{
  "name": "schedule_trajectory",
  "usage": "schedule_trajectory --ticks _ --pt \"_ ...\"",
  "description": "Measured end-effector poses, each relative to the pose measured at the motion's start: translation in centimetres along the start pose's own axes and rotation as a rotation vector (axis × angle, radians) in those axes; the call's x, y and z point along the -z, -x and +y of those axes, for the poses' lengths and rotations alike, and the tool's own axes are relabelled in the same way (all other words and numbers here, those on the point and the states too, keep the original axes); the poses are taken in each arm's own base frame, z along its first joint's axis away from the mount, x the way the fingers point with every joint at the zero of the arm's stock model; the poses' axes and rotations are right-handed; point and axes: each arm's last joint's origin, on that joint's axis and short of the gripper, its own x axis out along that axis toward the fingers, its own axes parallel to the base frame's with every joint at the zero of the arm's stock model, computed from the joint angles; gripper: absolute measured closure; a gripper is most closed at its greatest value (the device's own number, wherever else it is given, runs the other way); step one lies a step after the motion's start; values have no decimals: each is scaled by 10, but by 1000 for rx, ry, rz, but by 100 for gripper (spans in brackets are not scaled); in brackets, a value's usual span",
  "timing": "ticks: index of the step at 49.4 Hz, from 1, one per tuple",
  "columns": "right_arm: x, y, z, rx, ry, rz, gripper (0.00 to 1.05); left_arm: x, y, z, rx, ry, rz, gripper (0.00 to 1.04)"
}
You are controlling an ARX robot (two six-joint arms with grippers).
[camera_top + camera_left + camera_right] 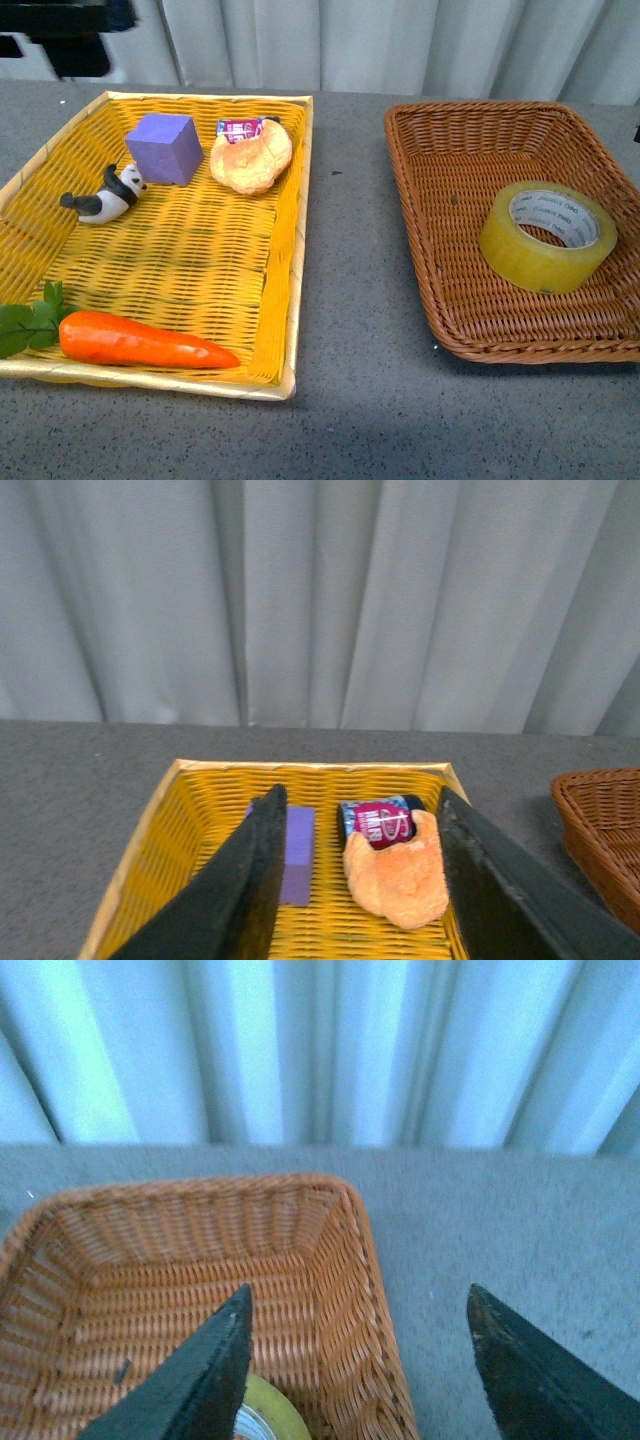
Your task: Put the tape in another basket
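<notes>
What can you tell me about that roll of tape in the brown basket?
The tape is a wide roll of translucent yellowish film on a white core with green print. It lies hole upward, slightly tilted, in the right part of the brown wicker basket. Only the basket touches it; no gripper holds it.

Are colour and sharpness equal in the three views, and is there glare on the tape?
Front view: sharp, even light, only a mild sheen on the tape. Left wrist view: neutral colour, the left pincer soft-edged. Right wrist view: a blue-green cast on the curtain, the right pincer also soft-edged.
</notes>
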Motion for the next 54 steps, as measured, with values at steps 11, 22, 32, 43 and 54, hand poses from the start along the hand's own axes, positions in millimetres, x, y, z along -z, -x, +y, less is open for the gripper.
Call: schedule_trajectory --ticks 11,22,32,43,54 --pt "-17 65 6 -22 2 -180 89 0 49 24 -4 -9 2 101" --pt "-15 108 5 -19 -1 -163 104 0 84 36 0 -10 5 101" --pt "-20 139 4 -21 -2 -174 104 0 106 49 -8 -9 6 101" --pt "-16 161 4 -22 -3 -172 104 -1 126 49 -3 -9 3 101" --pt "-13 176 3 -22 -4 -173 104 -5 137 49 -3 -10 -12 101"
